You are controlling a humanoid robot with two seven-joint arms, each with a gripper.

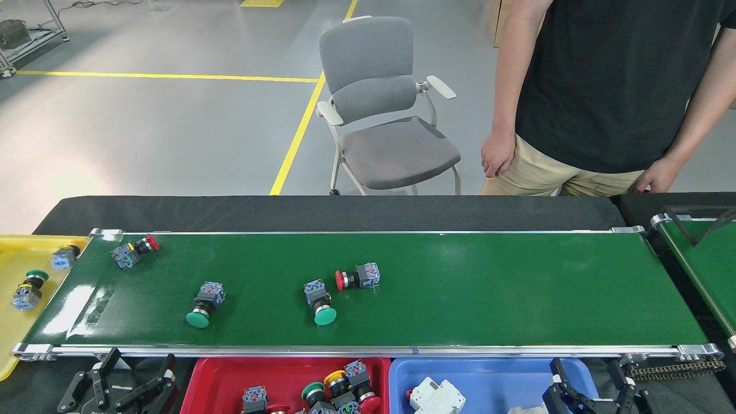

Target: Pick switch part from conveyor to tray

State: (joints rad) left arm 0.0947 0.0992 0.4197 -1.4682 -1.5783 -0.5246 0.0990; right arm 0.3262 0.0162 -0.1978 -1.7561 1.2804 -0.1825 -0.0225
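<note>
Four switch parts lie on the conveyor (pixel 460 287): a red-capped one (pixel 135 252) near the far left end, a green-capped one (pixel 205 304) left of centre, another green-capped one (pixel 318 299) mid-belt, and a red-capped one (pixel 357 278) just beside it. My left gripper (pixel 129 382) hangs below the near rail, left of the red tray (pixel 198 382), fingers spread and empty. My right gripper (pixel 592 386) sits low over the blue tray (pixel 494 379), fingers apart, holding nothing. The red tray holds several switches; a white breaker (pixel 436 397) lies in the blue tray. Two switch parts rest on the yellow tray (pixel 17 339).
</note>
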